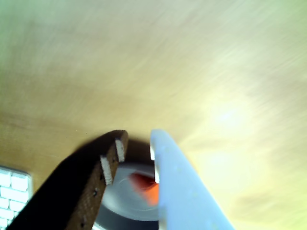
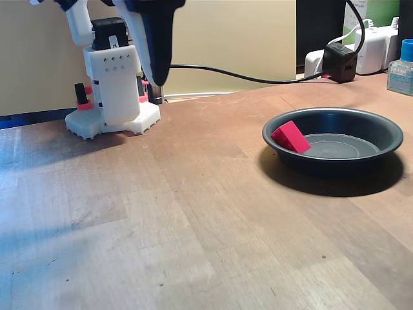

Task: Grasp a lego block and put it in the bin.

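The red lego block lies inside the bin, a shallow dark grey round pan at the right of the fixed view. The block is tilted against the bin's left inner wall. My gripper hangs far to the left of the bin, close to the white robot base, pointing down above the table. The wrist view shows the gripper with its dark finger and white finger a small gap apart and nothing between the tips. Blurred wooden table lies beyond them.
A black cable runs across the back of the table to a black adapter. White chargers and a small bottle stand at the back right. A white keyboard corner shows in the wrist view.
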